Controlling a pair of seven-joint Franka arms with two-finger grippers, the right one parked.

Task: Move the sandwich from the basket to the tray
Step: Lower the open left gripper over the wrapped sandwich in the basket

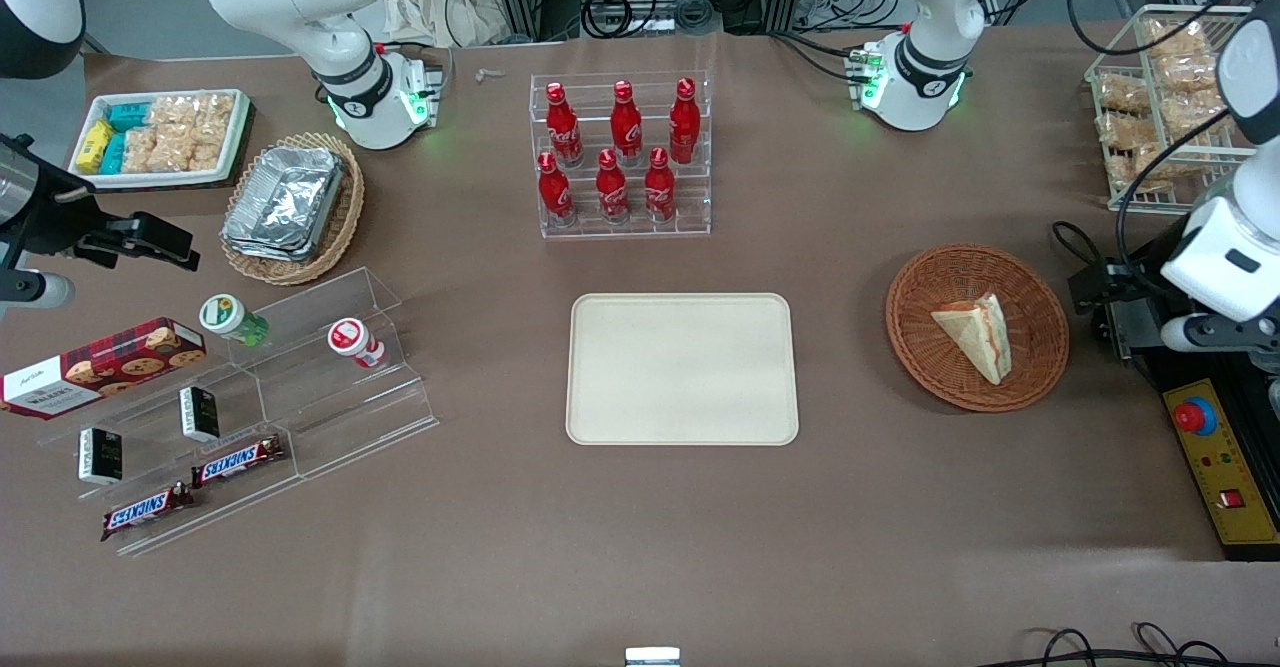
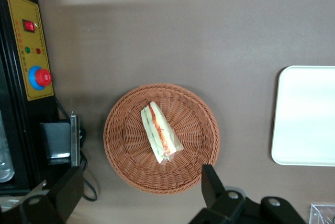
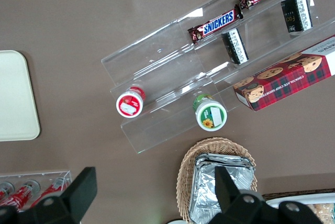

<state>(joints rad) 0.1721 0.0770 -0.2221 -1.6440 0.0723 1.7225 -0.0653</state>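
One sandwich (image 1: 975, 334) lies in the round reddish-brown basket (image 1: 1040, 302), right of centre in the front frame, wedge on its side with the red and green filling edge showing. In the wrist view the sandwich (image 2: 159, 132) sits near the middle of the basket (image 2: 196, 109), clear wrap visible, nothing touching it. The gripper (image 2: 138, 185) hangs above the basket's rim, fingers spread wide apart and holding nothing; one dark finger (image 2: 212, 182) overlaps the wicker edge in that view. In the front view the working arm enters at the right edge of the frame, gripper itself visible there.

The cream tray (image 1: 683, 368) lies bare at frame centre on the brown desk (image 1: 640, 547), well apart from the basket. A control box (image 1: 1215, 467) with a red button sits at the lower right edge, beside the basket. A clear rack of red bottles (image 1: 620, 152) stands above the tray in the frame. An oval tan basket with foil trays (image 1: 290, 202) and a stepped clear shelf with Snickers bars (image 1: 238, 459) occupy the left side.
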